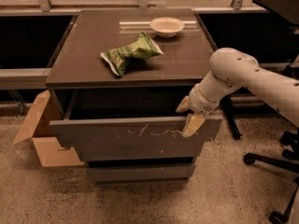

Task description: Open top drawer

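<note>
The top drawer (117, 136) is a wide dark grey front with white scratch marks. It stands pulled partly out of the dark cabinet (84, 59), with its dark inside showing behind the front. My gripper (188, 115) is at the right end of the drawer's top edge. One finger (183, 105) is above the front panel and the other finger (193, 124) is on its outer face, with the gripper wide open. My white arm reaches in from the right.
A green chip bag (131, 53) and a white bowl (167, 26) lie on the cabinet top. A shorter drawer front (140, 172) sits below. An open cardboard box (39, 136) stands at the left. Office chair legs (275, 160) are at the right.
</note>
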Controlling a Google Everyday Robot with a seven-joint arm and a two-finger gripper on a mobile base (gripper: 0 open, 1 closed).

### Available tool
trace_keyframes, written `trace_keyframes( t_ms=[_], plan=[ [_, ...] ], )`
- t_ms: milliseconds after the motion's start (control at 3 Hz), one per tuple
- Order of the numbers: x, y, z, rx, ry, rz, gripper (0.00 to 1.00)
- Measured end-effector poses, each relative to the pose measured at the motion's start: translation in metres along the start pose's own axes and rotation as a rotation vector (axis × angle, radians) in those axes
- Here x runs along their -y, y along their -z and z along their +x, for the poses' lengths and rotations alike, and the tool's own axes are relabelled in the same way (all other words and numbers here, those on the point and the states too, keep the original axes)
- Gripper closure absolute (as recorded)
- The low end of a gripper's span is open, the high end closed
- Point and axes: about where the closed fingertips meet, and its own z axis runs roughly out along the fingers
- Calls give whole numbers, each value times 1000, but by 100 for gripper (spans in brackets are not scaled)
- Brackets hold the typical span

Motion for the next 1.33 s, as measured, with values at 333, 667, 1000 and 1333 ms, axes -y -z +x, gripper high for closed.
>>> trace_keyframes(
  t_ms=[333, 667, 1000, 1333],
  plan=[
    [0, 0, 0, 0, 0, 0, 0],
    [-5, -6, 0, 4, 7, -33, 0],
    [-28, -21, 0, -26, -2, -109, 0],
    [-59, -28, -5, -50, -5, -178, 16]
  ],
)
